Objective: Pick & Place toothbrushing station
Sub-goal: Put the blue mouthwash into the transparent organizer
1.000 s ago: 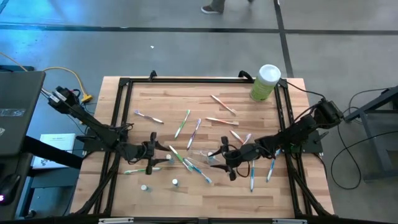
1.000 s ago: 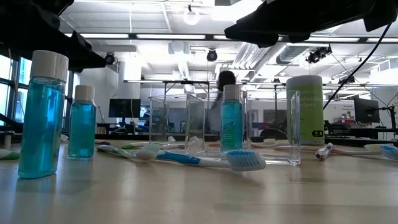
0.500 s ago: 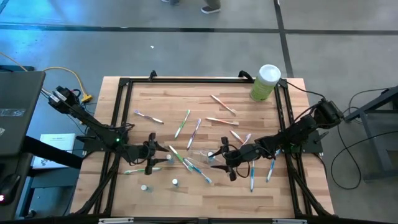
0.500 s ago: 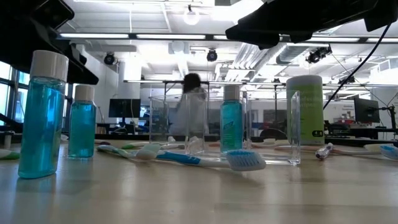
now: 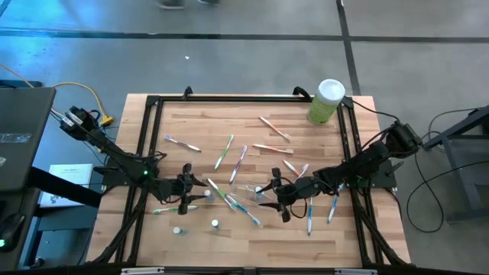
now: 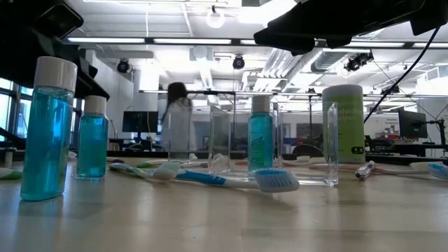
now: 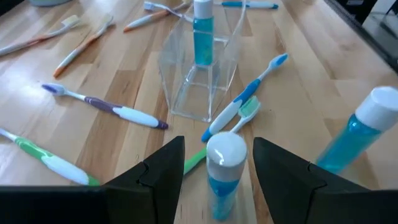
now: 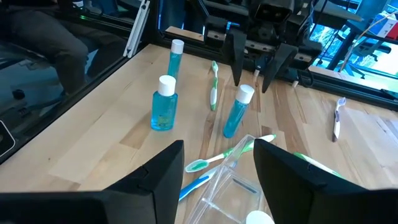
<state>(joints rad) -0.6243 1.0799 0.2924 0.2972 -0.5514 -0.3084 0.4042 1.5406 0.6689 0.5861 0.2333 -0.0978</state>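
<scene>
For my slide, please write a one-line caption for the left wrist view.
Left gripper open around a small blue bottle, facing a clear plastic holder among scattered toothbrushes.

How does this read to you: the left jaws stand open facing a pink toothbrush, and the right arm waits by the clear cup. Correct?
Not a pink toothbrush. The left wrist view shows the left gripper with its jaws open facing a white-capped blue bottle. The rest holds: the right gripper waits by the clear cup.
</scene>
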